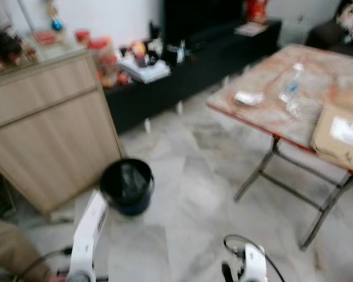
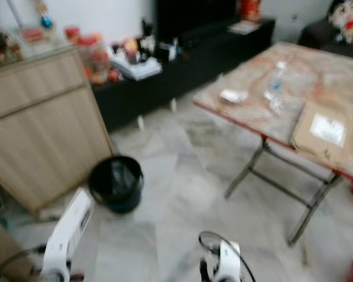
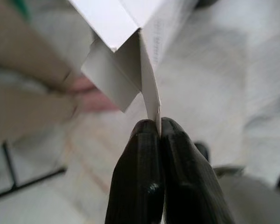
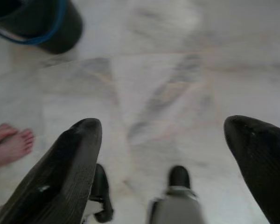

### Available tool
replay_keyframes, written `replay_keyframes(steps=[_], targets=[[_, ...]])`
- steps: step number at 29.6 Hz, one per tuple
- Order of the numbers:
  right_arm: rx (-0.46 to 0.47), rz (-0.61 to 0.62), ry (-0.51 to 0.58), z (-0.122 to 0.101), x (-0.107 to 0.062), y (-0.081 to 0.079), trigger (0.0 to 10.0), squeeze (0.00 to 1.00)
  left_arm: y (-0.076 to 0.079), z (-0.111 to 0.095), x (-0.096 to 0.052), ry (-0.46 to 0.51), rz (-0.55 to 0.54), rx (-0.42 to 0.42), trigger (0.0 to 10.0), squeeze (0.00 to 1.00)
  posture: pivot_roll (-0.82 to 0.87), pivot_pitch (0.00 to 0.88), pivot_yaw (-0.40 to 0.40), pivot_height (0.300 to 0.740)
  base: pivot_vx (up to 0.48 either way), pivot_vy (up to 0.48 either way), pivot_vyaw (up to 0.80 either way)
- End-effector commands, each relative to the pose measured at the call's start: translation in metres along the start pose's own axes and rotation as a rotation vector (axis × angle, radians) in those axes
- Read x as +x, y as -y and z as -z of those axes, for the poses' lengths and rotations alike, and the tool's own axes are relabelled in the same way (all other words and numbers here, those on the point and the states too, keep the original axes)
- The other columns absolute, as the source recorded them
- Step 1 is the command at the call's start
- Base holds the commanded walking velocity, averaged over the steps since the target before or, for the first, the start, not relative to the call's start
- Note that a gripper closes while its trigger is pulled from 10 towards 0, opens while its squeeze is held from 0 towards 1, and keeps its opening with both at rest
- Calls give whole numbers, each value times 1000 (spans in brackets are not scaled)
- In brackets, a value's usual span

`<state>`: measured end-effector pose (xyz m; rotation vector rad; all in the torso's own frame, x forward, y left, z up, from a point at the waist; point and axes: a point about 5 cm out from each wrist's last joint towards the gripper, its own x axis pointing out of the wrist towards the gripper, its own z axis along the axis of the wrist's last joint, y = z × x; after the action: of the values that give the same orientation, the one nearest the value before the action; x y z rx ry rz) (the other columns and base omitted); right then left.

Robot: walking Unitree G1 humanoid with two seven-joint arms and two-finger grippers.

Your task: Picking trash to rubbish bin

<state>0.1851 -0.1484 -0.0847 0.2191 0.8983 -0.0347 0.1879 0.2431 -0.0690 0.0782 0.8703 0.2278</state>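
1. While the left gripper [image 3: 157,128] pinches a flap of one white box [image 1: 89,226], fingers closed on it, the carry step is in hand; next, lift it over the bin [image 1: 127,185], just ahead.
2. Right gripper [image 4: 163,140] is spread wide, empty.
3. One bin; on the table [image 1: 270,111]: one bottle [image 1: 291,87], one parcel [image 1: 340,136].

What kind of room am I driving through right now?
Most likely a home living room: a long black TV console cluttered with household items, a wooden cabinet, a folding table, and marble floor tiles with a black bin.
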Motion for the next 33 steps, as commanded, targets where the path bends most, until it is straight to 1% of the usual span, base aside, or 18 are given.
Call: replay_keyframes(steps=[1,5,8,17,22,25,29,33], targets=[[-11,-15,0,1,0,-4,10000,0,-2,-1,0,2,-9,0,10000,0,-80,26,25,740,262,0,450],[-5,-10,-2,1,0,-4,10000,0,-2,-2,0,3,-10,-1,10000,0,-80,26,25,740,263,0,800],[23,-6,4,0,0,-3,10000,0,-2,-2,0,4,-10,0,10000,0,-80,26,25,740,265,0,0],[0,-19,11,-1,0,-5,10000,0,-3,-3,1,8,-9,8,10000,0,-74,27,25,740,266,0,0],[-10,-21,15,-1,0,-5,10000,0,-4,-4,1,13,-10,14,10000,0,-73,21,27,740,266,0,673],[-1,-17,16,-2,1,-5,10000,0,-4,-5,1,15,-10,18,10000,0,-74,17,28,740,264,0,713],[17,-22,25,-3,1,-6,10000,0,-4,-6,1,19,-9,21,10000,0,-74,14,30,740,263,0,0],[-5,-29,27,-4,1,-7,10000,0,-4,-7,1,22,-8,23,10000,0,-74,7,30,740,263,0,105]])
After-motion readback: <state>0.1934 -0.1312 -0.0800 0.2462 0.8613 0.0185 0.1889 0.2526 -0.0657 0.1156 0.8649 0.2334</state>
